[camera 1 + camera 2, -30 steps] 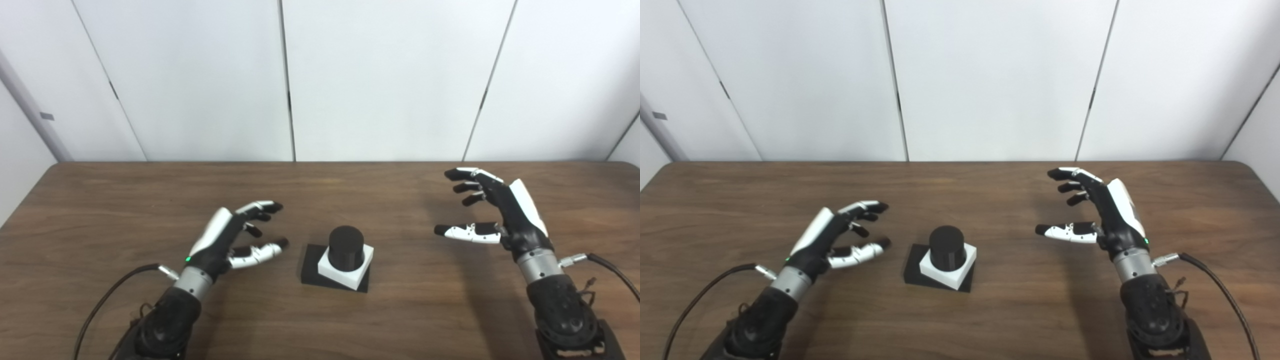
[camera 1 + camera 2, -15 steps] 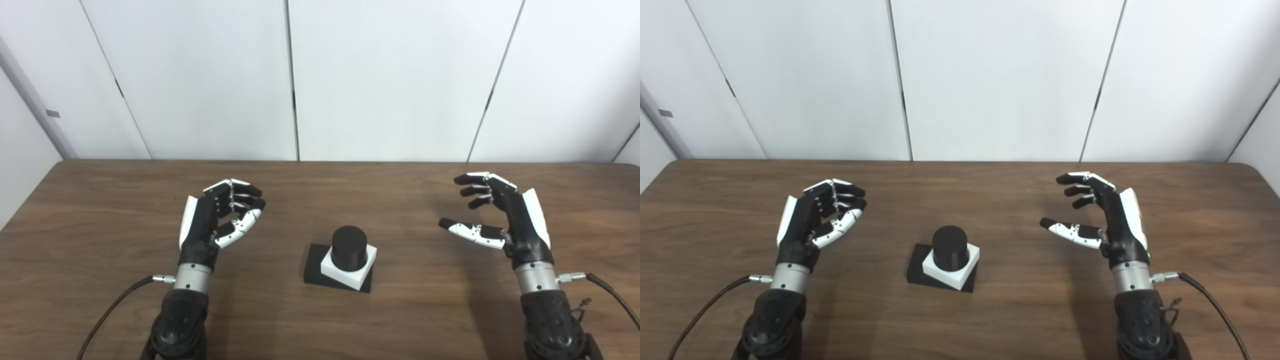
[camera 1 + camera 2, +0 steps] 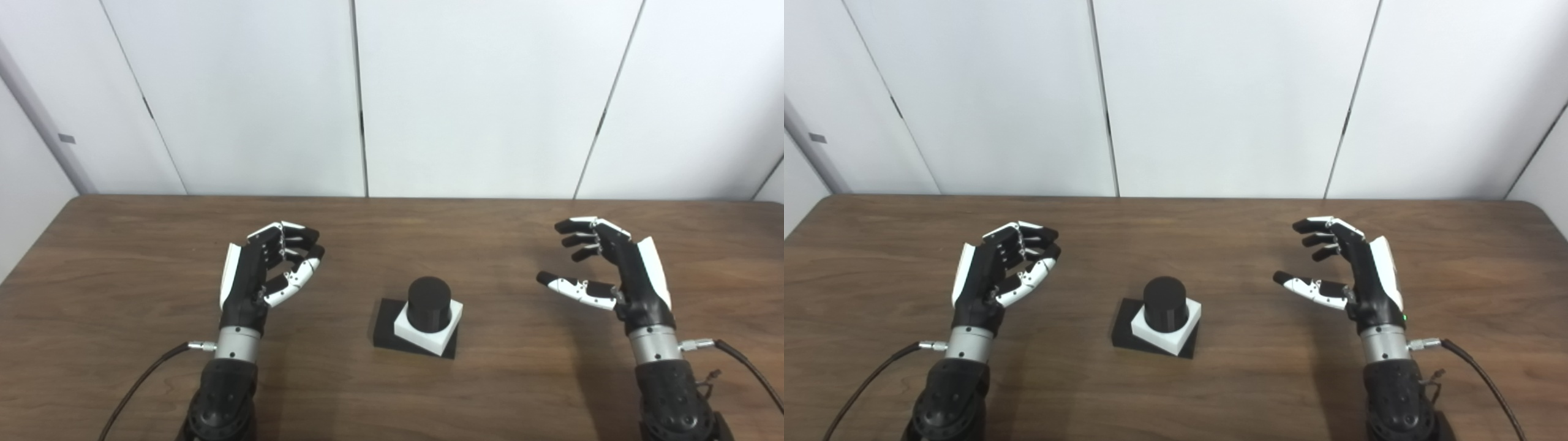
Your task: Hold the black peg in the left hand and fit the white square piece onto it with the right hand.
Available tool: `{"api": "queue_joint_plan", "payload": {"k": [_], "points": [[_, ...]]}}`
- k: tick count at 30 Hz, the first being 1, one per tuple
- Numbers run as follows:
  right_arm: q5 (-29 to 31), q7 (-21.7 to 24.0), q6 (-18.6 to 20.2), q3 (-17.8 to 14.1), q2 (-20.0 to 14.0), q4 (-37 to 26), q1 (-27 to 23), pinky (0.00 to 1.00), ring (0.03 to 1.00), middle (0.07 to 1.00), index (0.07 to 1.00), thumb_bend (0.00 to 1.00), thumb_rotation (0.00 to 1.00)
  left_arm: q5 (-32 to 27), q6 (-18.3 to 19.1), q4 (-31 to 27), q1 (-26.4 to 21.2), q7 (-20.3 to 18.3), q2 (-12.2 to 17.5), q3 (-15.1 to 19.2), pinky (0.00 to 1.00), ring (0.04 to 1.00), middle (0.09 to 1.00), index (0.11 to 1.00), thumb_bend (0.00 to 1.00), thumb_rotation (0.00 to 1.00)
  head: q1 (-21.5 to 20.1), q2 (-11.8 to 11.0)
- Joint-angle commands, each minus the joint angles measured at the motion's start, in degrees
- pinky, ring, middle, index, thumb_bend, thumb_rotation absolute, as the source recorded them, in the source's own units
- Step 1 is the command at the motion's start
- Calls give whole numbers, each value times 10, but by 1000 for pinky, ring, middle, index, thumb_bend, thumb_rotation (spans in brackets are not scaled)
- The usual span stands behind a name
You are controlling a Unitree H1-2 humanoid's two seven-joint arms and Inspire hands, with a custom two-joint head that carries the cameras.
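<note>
A black peg (image 3: 429, 302), a round post on a flat black square base (image 3: 383, 324), stands on the wooden table (image 3: 122, 257) near its middle. The white square piece (image 3: 430, 327) sits around the post, resting on the base, slightly turned. My left hand (image 3: 263, 272) is raised well to the left of the peg, palm toward it, fingers curled a little but apart, holding nothing. My right hand (image 3: 612, 269) hovers well to the right of the peg, fingers spread, empty.
Cables run from both wrists off the bottom edge, the left cable (image 3: 147, 383) and the right cable (image 3: 744, 370). White wall panels (image 3: 478, 92) rise behind the table's far edge.
One second ago my left hand lay low with fingers reaching toward the peg; it has since drawn back left and turned upright. The right hand shifted slightly. The peg and white piece stayed put.
</note>
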Motion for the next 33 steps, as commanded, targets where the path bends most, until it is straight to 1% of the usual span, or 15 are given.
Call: {"api": "queue_joint_plan", "payload": {"k": [1, 8, 17, 22, 33], "points": [[2, -10, -20, -3, -3, -16, -19, 514, 629, 676, 626, 563, 0, 7, -34, -2, -18, 5, 7, -3, 433, 592, 626, 494, 494, 82, 1, 0], [-3, -10, -21, 0, -3, -16, -18, 512, 631, 682, 630, 569, 0, 6, -43, 6, -18, 3, 12, -8, 443, 588, 625, 494, 496, 83, 1, 0], [-2, -8, -19, 2, -1, -12, -18, 515, 631, 687, 637, 569, 0, 5, -36, 6, -18, 5, 9, -10, 462, 586, 623, 494, 496, 79, 1, -2], [-3, -8, -16, 3, 0, -12, -18, 515, 631, 685, 642, 571, 2, 9, -39, 9, -19, 5, 12, -12, 438, 556, 625, 497, 495, 78, 1, -3], [-7, -7, -7, 5, 2, -17, -18, 520, 639, 691, 642, 575, 0, 5, -34, 8, -17, 2, 14, -12, 410, 533, 627, 499, 495, 78, -2, -4]]}}
